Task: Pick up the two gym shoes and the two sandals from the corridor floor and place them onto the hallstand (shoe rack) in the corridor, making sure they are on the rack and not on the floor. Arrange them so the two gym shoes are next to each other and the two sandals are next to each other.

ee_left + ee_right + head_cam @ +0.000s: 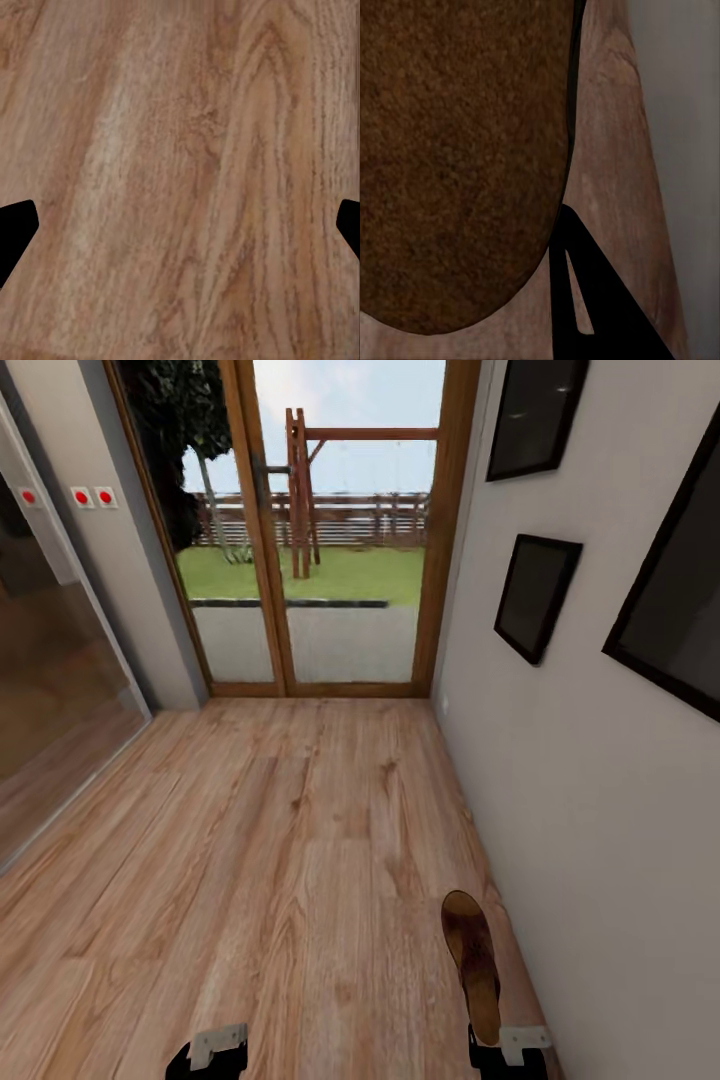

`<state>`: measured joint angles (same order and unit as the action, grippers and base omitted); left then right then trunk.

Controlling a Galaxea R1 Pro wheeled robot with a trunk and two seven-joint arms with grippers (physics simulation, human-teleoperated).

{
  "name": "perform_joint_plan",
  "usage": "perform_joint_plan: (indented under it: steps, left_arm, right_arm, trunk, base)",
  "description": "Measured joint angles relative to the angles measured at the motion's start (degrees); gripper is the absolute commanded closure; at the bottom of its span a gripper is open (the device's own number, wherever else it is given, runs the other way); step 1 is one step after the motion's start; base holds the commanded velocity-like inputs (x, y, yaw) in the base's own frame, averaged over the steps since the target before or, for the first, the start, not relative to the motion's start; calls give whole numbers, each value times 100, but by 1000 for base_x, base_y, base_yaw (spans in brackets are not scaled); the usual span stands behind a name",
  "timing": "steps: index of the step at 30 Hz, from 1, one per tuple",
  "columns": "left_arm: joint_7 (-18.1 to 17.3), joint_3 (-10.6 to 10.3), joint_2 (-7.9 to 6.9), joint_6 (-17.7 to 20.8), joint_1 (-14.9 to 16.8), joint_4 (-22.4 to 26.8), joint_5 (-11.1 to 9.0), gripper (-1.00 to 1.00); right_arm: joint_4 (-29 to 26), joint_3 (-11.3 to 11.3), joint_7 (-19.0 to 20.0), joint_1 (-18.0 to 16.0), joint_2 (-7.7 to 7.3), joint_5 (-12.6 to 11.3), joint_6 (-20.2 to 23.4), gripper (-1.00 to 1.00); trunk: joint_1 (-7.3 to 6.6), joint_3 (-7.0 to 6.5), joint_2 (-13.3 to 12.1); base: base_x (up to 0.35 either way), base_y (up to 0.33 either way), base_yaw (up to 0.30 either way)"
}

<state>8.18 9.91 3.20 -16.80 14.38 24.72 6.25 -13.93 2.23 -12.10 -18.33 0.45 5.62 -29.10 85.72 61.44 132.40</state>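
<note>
One sandal (471, 960) in my right claw (508, 1050), footbed and dark strap showing, sticking out toward 12 o'clock from the bottom edge of the head view, near the grey wall (600, 810) at 3 o'clock. In the right wrist view the brown footbed (457, 157) sits close against the lens with one dark finger (585, 300) beside its rim, so I judge the claw clamped on the sandal, though the actual contact point is hidden. Left claw (180, 225): black fingertips (15, 232) show at both edges of its wrist view with bare plank between, so it is wide apart, carrying nothing, hovering over the corridor floor (280, 840). In the head view the left gripper (210, 1050) sits low at 7 o'clock.

Ahead at 12 o'clock: wood-framed glass door (330, 530), lawn outside. Dark picture frames (535, 595) on the wall at 2 o'clock. These pictures do not tell me where the hallstand, the gym shoes or the second sandal are.

Step in hand, by my judgement: carrying this sandal to the rack. To do it well: keep the grip firm, hold the sandal clear of the wall while the base turns, find the rack before lowering, set it flat on a shelf with room beside it for its partner. Risk: the long sandal swinging into the wall, or slipping if held by the edge alone.
</note>
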Motion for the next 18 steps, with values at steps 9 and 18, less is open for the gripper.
perform_joint_plan:
  steps: [9, 18]
  left_arm:
    - [0, -2, 0, 1, -2, 2, 0, -100]
    - [0, -2, -7, -4, -9, 1, -8, -100]
  right_arm:
    - [3, 0, -6, -1, 1, 1, -1, 100]
    - [2, 0, -7, -1, 1, 0, -1, 100]
  trunk:
    - [0, 0, 0]
    - [0, 0, 0]
  base:
    - [338, -118, 236]
    - [313, -169, 275]
